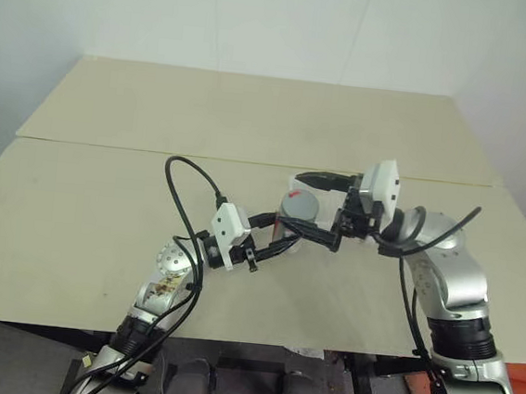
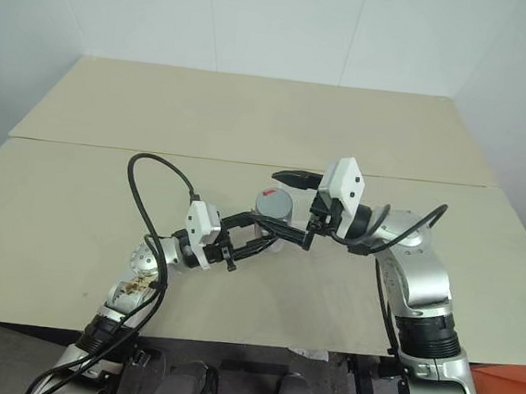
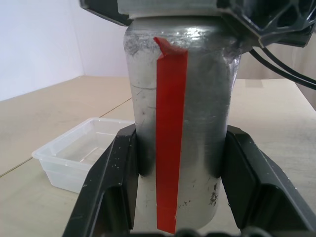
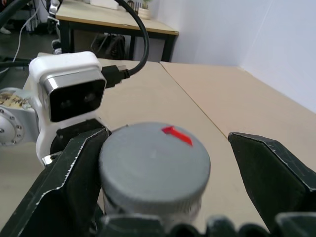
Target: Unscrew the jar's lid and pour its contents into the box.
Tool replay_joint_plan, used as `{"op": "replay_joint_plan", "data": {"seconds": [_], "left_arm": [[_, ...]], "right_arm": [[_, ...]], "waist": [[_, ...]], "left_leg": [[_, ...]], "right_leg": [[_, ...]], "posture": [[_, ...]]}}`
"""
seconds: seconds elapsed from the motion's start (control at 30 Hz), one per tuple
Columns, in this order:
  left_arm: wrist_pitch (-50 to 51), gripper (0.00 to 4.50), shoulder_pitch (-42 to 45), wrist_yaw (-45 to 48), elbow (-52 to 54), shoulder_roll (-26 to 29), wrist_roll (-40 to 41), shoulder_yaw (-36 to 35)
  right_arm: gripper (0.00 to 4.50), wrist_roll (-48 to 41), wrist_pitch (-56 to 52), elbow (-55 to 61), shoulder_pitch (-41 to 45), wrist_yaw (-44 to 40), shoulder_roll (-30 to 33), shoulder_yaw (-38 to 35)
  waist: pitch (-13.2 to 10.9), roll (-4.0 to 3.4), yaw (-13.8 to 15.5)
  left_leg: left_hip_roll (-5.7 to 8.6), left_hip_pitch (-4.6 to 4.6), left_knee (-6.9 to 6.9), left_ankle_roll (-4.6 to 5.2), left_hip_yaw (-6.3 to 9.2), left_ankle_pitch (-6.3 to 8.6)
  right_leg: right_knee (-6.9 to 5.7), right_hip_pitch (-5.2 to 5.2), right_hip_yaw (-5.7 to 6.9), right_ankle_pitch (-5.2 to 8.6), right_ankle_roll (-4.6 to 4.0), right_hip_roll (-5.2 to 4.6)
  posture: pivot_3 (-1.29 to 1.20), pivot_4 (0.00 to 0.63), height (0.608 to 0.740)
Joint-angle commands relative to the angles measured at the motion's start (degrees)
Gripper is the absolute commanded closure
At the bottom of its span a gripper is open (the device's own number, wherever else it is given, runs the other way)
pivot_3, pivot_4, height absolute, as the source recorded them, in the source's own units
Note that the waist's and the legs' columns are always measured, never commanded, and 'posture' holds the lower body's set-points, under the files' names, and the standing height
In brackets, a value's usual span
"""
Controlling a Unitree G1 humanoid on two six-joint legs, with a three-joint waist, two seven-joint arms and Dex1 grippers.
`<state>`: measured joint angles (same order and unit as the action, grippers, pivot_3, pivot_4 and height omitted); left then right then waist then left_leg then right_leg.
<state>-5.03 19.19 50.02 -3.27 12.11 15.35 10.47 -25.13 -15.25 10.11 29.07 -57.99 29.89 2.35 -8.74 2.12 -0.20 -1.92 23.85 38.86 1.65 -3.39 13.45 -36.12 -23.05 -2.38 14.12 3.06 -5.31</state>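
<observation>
- The jar (image 3: 177,133) stands upright above the table (image 1: 101,228), near its middle, a red strip running down its silvery side.
- The grey lid (image 4: 154,160) is on the jar.
- The left gripper (image 1: 282,236) is clenched on the jar's body.
- The right gripper (image 4: 163,168) is spread wide, one finger on each side of the lid.
- The clear box (image 3: 81,158) sits on the table just beyond the jar.

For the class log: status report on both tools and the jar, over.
Left tool shut on jar, held above table. Right tool open, straddling lid, one finger apart from it. Lid on. Box waiting beyond; nothing obstructing.
</observation>
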Motion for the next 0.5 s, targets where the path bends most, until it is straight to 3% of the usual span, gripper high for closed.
{"op": "replay_joint_plan", "data": {"seconds": [0.03,0.5], "left_arm": [[-1.26,2.47,0.6,0.4,0.92,-0.18,0.47,0.04],[-1.2,2.47,1.12,0.88,0.67,0.18,0.71,-0.27]], "right_arm": [[0.05,-1.09,1.72,2.24,-0.53,0.15,1.0,-2.76],[0.05,-1.17,2.87,2.08,-3.15,-0.21,3.25,-5.43]], "waist": [[0.0,0.0,0.02],[0.0,0.0,0.07]], "left_leg": [[0.0,0.0,0.0,0.0,0.0,0.0],[0.01,0.0,0.0,0.0,0.0,0.0]], "right_leg": [[0.0,0.0,0.0,0.0,0.0,0.0],[0.01,0.01,0.0,0.0,0.0,0.0]], "posture": [[0.0,0.15,0.74],[0.0,0.15,0.74]]}}
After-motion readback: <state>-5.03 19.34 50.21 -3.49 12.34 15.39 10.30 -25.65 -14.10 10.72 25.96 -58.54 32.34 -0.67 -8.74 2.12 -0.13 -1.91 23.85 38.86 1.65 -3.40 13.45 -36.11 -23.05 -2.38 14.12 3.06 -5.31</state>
